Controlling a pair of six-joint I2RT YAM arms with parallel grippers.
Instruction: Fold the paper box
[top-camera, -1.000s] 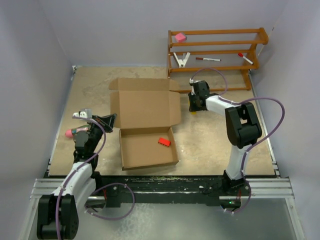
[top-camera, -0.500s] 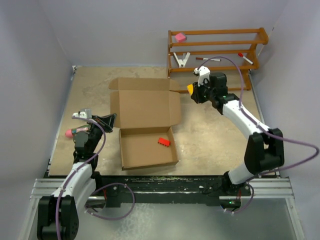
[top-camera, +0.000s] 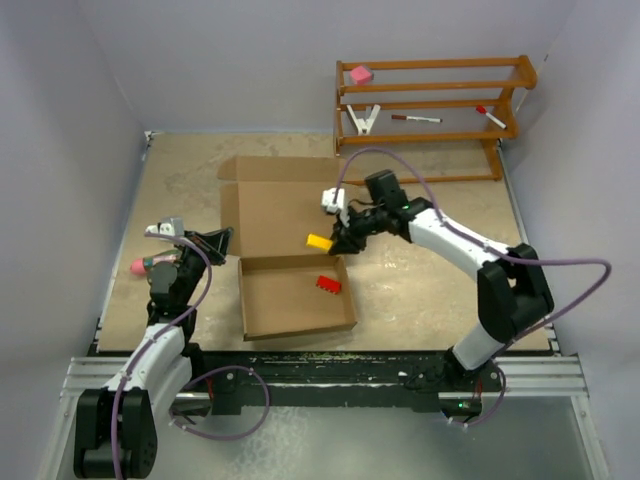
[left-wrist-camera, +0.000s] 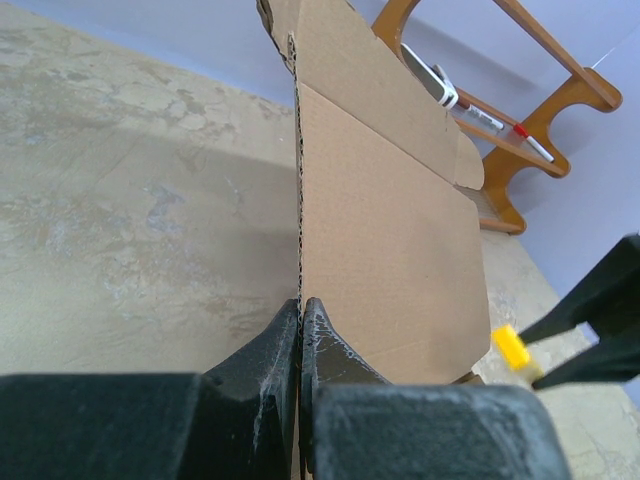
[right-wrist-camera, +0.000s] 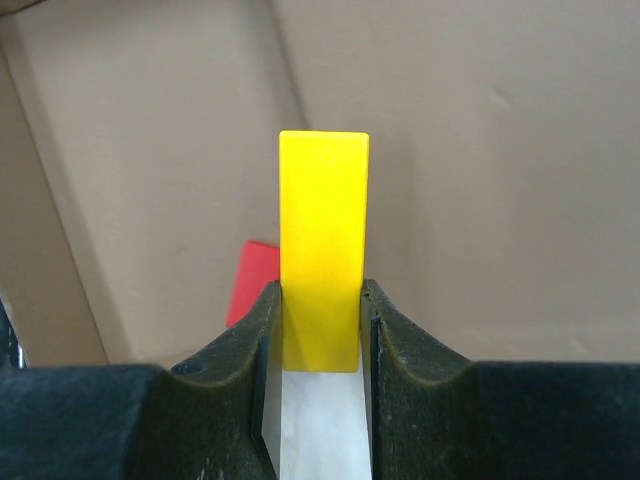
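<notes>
**Box** (top-camera: 290, 210): brown corrugated cardboard, lying open on the table (top-camera: 430, 290), left of centre. The shallow tray is on the side nearest the arm bases. The lid stands raised beyond it, with a narrow flap along its far edge.

**Red block** (top-camera: 328, 284): inside the tray, at its far right corner.

**Right claw** (top-camera: 335, 243): reaching in from the right, above the lid's near right corner. It is partly open and clamped on the yellow block.

**Yellow block** (right-wrist-camera: 323, 220): held by one end between the two fingers. The free end sticks out past the tips, over the cardboard.

**Left claw** (left-wrist-camera: 300, 312): closed, fingers pressed together. The tips are at the left edge of the box, where lid meets tray. The cardboard edge runs straight up from the tips in the wrist view. Whether any cardboard is pinched cannot be told.

**Rack** (top-camera: 500, 100): wooden, at the far right corner. It holds a pink block (top-camera: 361, 74) on the top shelf and markers (top-camera: 415, 118) lower down.
</notes>
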